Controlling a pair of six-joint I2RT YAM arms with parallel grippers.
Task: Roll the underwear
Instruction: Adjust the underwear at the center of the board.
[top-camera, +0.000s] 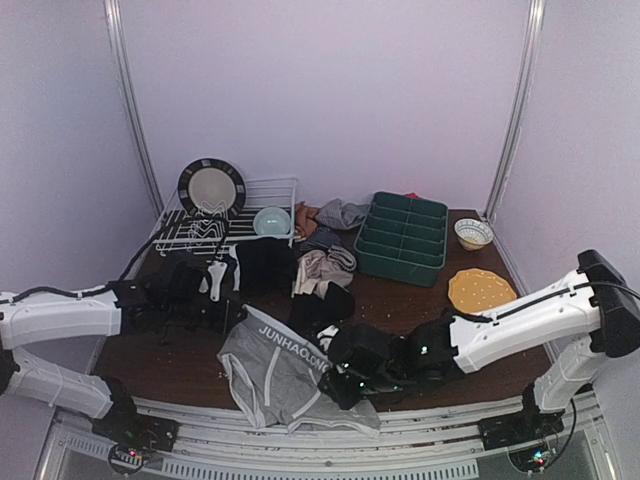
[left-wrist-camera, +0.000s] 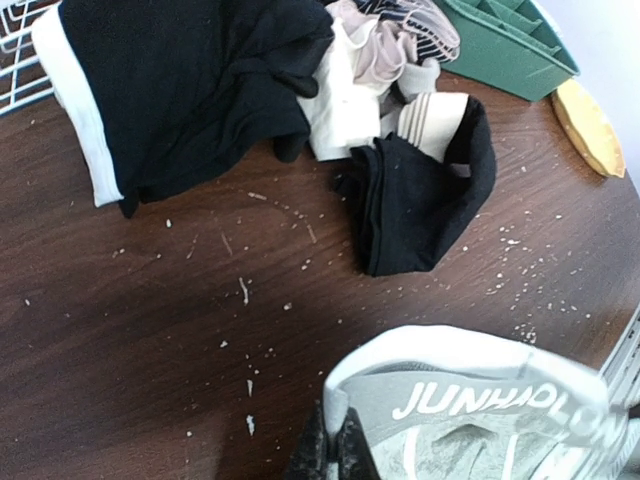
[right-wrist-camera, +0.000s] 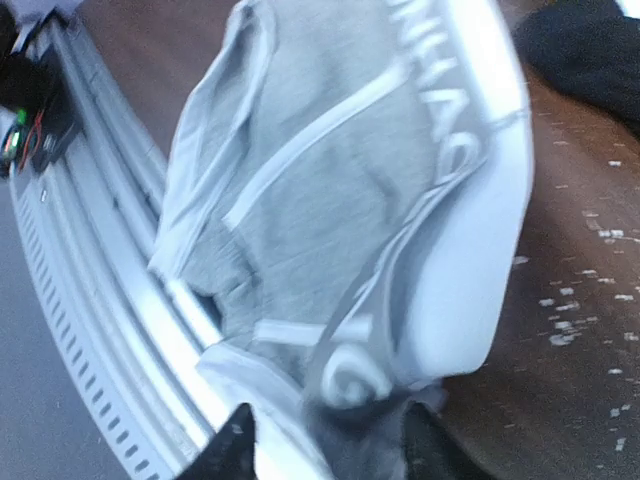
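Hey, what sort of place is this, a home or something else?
Probably a robot test cell, not a home: plain walls on metal poles enclose the table, and props like grey underwear, a dish rack and a green tray lie about.

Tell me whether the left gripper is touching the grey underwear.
Touching. Left wrist view shows the left gripper pinching the grey underwear at its waistband corner.

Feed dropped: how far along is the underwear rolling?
Nothing looks rolled yet. In hand: the grey JUNHAO briefs, unrolled, left gripper pinching the waistband, right gripper straddling its other end. Left: those, plus the heap of black, beige and striped pieces behind.
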